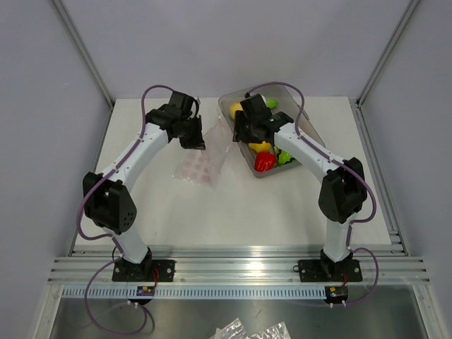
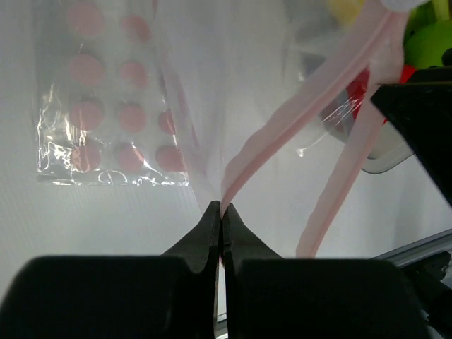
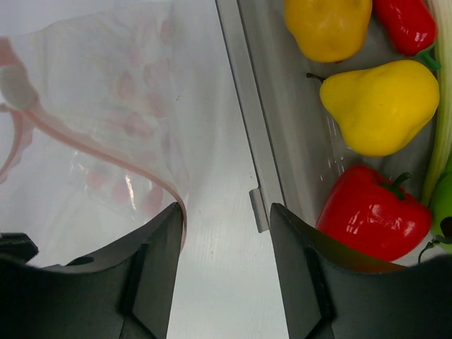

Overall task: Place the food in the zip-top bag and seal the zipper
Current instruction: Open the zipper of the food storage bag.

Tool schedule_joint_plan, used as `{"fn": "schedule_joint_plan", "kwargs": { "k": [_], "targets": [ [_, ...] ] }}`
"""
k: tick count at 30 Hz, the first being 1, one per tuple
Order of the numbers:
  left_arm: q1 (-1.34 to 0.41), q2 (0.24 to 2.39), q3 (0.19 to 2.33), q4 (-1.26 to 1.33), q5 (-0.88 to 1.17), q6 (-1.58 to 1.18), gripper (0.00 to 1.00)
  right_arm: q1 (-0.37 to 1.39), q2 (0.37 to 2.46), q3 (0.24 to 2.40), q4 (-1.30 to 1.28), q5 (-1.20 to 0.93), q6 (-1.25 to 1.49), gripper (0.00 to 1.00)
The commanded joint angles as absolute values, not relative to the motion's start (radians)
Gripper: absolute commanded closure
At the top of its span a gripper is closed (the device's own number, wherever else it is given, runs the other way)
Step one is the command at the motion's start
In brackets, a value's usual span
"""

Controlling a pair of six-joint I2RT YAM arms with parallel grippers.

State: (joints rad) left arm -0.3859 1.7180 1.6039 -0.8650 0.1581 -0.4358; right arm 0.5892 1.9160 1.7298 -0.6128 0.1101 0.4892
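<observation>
The clear zip-top bag point(image 1: 201, 166) with pink dots lies on the table between the arms, its mouth lifted. My left gripper point(image 1: 193, 138) is shut on one end of the pink zipper strip point(image 2: 304, 99), which rises from my closed jaws point(image 2: 222, 212). My right gripper point(image 3: 226, 212) is open and empty, over the table between the bag's mouth and the tray; its left finger point(image 3: 159, 247) touches the zipper strip point(image 3: 106, 152). The food lies in the grey tray: a yellow pear point(image 3: 381, 106), a red pepper point(image 3: 374, 215), another yellow fruit point(image 3: 328, 25) and a red chilli point(image 3: 406, 21).
The grey translucent tray point(image 1: 308, 132) stands at the back right, its rim point(image 3: 247, 106) just right of my right gripper. Green pieces point(image 1: 286, 159) lie in it too. The right gripper's body point(image 2: 424, 120) shows at the right of the left wrist view.
</observation>
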Motion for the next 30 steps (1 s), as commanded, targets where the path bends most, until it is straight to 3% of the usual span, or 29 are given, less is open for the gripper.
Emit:
{"fn": "schedule_joint_plan", "kwargs": {
  "k": [1, 10, 16, 20, 24, 30],
  "targets": [
    [-0.387, 1.723, 1.673, -0.807, 0.172, -0.463, 1.0, 0.586, 1.832, 1.773, -0.64, 0.107, 0.42, 0.39],
    [-0.382, 1.758, 1.712, -0.796, 0.176, -0.474, 1.0, 0.376, 1.741, 1.618, -0.63, 0.084, 0.44, 0.35],
    [-0.382, 1.766, 1.73, -0.779, 0.199, -0.479, 1.0, 0.356, 1.726, 1.514, -0.626, 0.038, 0.457, 0.36],
    [-0.383, 1.775, 1.736, -0.779, 0.209, -0.48, 1.0, 0.359, 1.675, 1.451, -0.585, -0.075, 0.45, 0.29],
    [-0.383, 1.784, 1.758, -0.778, 0.196, -0.48, 1.0, 0.367, 1.585, 1.382, -0.517, -0.215, 0.42, 0.16],
    [-0.387, 1.825, 1.784, -0.779, 0.183, -0.486, 1.0, 0.367, 1.457, 1.355, -0.532, -0.19, 0.422, 0.14]
  ]
}}
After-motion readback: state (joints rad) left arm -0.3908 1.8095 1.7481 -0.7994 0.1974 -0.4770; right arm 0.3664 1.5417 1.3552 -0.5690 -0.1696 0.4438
